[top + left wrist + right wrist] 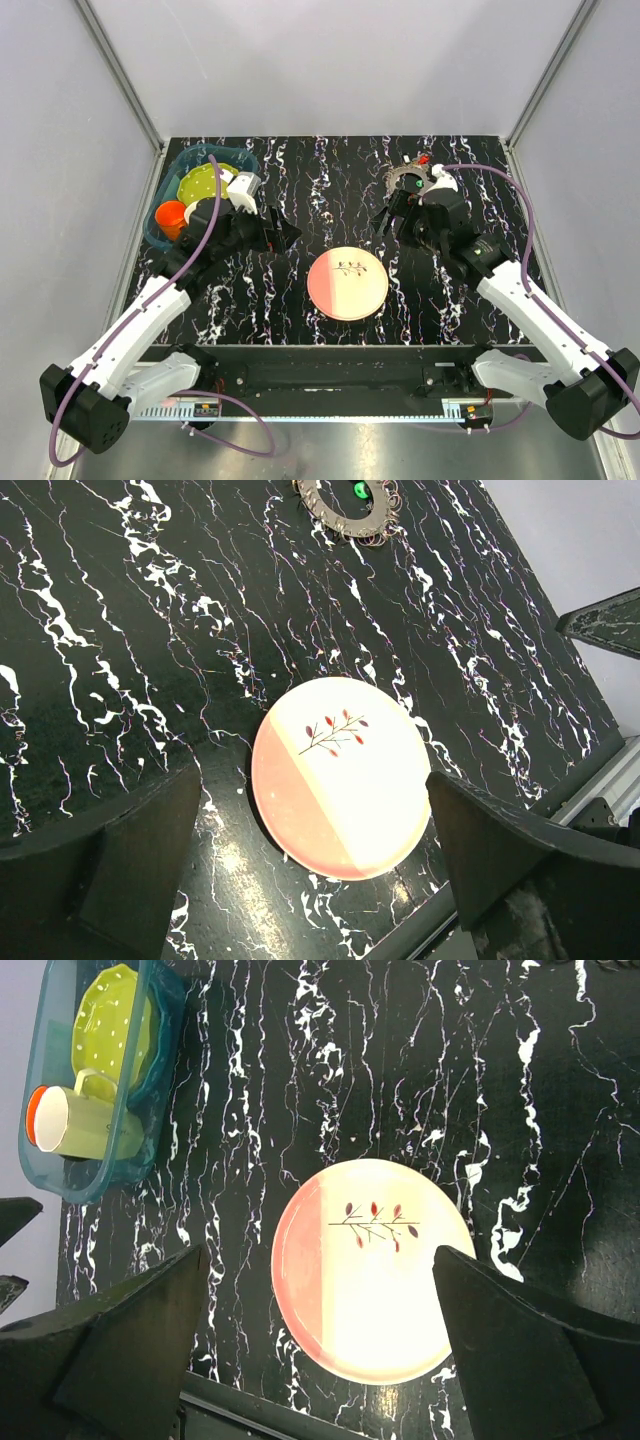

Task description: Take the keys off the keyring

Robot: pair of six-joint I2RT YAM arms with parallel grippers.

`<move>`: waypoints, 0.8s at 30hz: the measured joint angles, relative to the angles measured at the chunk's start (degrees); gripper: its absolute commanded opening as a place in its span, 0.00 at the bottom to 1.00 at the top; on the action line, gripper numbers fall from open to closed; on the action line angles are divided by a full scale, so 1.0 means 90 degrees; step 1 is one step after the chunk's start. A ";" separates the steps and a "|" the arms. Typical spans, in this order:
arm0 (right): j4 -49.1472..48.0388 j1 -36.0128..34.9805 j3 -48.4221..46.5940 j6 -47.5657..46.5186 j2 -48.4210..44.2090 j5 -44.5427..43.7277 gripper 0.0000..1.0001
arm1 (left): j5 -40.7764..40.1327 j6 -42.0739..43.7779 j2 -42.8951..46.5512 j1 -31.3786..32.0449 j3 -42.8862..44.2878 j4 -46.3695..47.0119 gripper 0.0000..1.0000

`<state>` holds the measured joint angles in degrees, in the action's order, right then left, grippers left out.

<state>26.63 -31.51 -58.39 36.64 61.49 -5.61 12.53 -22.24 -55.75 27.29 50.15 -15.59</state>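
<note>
Black marbled table (330, 165), walled on three sides. Two arms reaching in from the near edge, wrists raised over the middle of the top.

Left gripper (288, 234): spread wide, nothing between the fingers, left of centre, aimed toward the pink plate (347, 283). Right gripper (385, 220): also spread wide and empty, right of centre, likewise looking down at the plate.

Teal bin (160, 205) at far left, holding a green plate (200, 182) and a cup (85, 1125); not part of the job. Pink plate bare, near centre, between the two grippers.

Keyring (405, 178): flat on the table at far right, just beyond the right gripper on its far side, close beside that wrist in the top view. Only its edge shows, at the top right corner of the right wrist view, so outside the fingers' line of sight, not under them. Round, so no long axis to line up on; any point on the rim as good as another.

Keys (423, 161) at the ring: a red head at its far-right edge, a green head (360, 490) inside the loop, the rest too small to count.

Judgement: nothing off the ring yet. Right arm clearly nearer; left well apart, across the plate. Likely next: right wrist swung back toward the far wall and down onto the rim, left staying where it is.
</note>
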 measured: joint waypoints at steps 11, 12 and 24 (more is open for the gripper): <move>-0.0228 0.0000 -0.0134 -0.0236 0.0537 -0.1666 0.98 | -0.0148 0.0002 0.0000 0.0000 0.0000 0.0000 0.99; -0.0328 0.0000 -0.0168 -0.0408 0.0682 -0.1984 0.98 | -0.0168 0.0002 0.0000 0.0000 0.0000 0.0000 0.99; -0.1768 0.0709 -0.2191 -0.3619 0.4566 -0.2616 0.64 | -0.0255 0.0002 0.0095 0.0005 -0.0002 -0.0007 0.99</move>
<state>10.72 -25.12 -78.11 4.08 102.59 -29.15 10.24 -22.22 -54.89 27.33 50.13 -15.66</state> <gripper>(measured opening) 0.710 0.984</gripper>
